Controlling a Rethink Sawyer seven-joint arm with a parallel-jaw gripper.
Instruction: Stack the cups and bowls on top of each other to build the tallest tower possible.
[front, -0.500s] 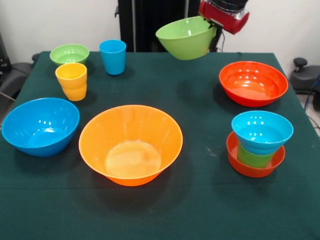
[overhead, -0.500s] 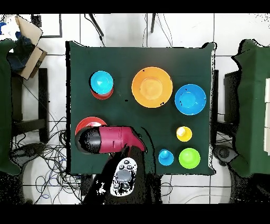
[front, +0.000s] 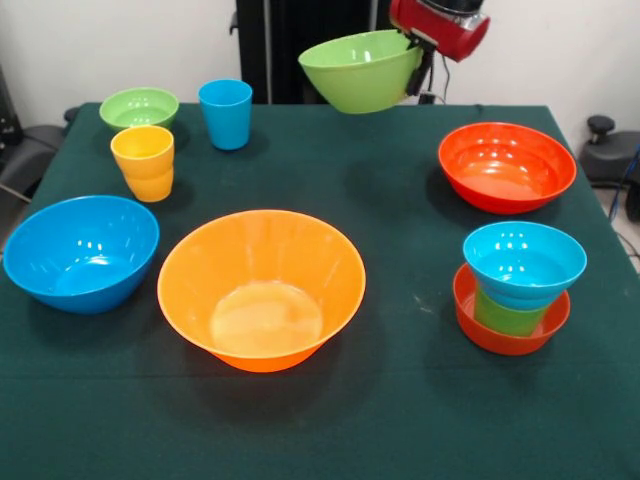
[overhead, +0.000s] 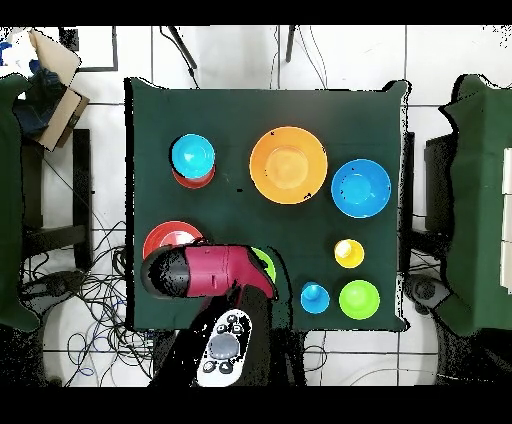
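My gripper (front: 418, 58) is shut on the rim of a green bowl (front: 360, 72) and holds it high above the table's far edge. In the overhead view the arm (overhead: 205, 270) hides most of that bowl (overhead: 266, 262). The tower (front: 515, 290) stands at the front right: a red-orange bowl lowest, a green cup in it, a blue bowl (front: 524, 262) on top; it also shows in the overhead view (overhead: 192, 160). A large orange bowl (front: 261, 288), a blue bowl (front: 80, 250), a red bowl (front: 506, 165), a small green bowl (front: 139, 108), a yellow cup (front: 143, 162) and a blue cup (front: 225, 113) stand separately.
The dark green table (front: 400, 400) ends close behind the held bowl. The robot's black pedestal (front: 290, 40) stands just beyond that edge.
The gripper has lifted the green bowl a little higher and moved it slightly left in the front view; the bowl now sits more level.
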